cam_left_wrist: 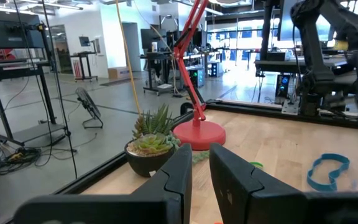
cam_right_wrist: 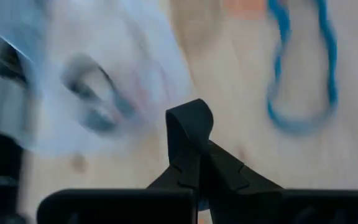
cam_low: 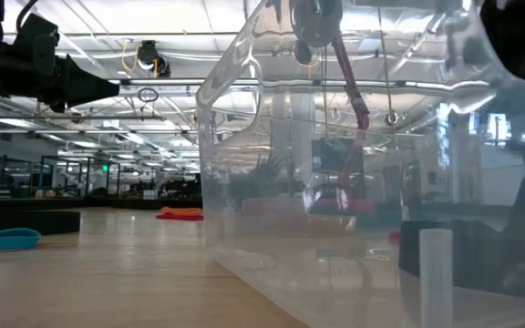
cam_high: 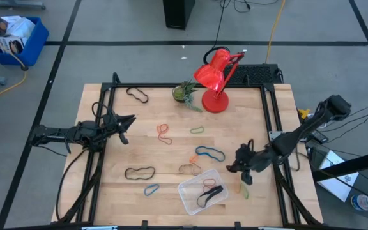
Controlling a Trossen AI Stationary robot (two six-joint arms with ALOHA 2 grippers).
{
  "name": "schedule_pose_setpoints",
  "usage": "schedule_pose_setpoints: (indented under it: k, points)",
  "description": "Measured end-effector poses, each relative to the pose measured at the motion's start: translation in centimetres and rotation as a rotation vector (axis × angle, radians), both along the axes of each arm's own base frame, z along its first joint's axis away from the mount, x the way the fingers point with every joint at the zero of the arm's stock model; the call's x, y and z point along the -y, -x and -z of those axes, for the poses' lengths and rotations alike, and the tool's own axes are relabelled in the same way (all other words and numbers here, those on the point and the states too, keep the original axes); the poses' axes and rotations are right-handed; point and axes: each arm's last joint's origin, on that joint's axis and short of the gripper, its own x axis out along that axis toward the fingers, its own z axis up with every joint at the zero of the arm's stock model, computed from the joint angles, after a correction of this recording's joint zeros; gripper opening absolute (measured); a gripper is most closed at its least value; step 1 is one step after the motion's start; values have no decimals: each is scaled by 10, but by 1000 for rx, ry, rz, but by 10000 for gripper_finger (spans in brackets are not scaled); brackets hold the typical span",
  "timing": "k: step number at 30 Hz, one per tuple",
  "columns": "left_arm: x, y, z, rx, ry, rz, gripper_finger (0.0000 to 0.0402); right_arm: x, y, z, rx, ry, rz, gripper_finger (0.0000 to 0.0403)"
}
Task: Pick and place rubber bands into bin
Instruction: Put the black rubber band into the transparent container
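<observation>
Roughly early going: bin (cam_high: 202, 191) near front edge of desk (cam_high: 171, 115) holds a few rubber bands (cam_high: 210, 193), black and maybe red, blurry. Many more loose on desk: blue band (cam_high: 210, 153), black band (cam_high: 139, 172), orange band (cam_high: 165, 133). Right pincer (cam_high: 243, 170) just beside bin, fingers pressed together; nothing seen between them. Left pincer (cam_high: 124, 126) waits at left side, fingers nearly together, empty. No readable writing or labels.

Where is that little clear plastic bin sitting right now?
Seen from above, the clear bin sits near the table's front edge, right of centre, beside the right gripper.
</observation>
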Motion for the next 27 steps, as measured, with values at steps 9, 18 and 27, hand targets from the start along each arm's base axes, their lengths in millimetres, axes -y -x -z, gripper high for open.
schedule_pose_setpoints:
  k: [9, 18, 27]
  points:
    - [0, 0, 0, 0, 0, 0, 63, 9, 4, -70, 587, -83, 13, 1]
    - [0, 0, 0, 0, 0, 0, 63, 7, -6, -129, 770, 113, -60, 1]
    - [0, 0, 0, 1, 0, 0, 63, -19, -55, -161, 337, 378, -193, 0]
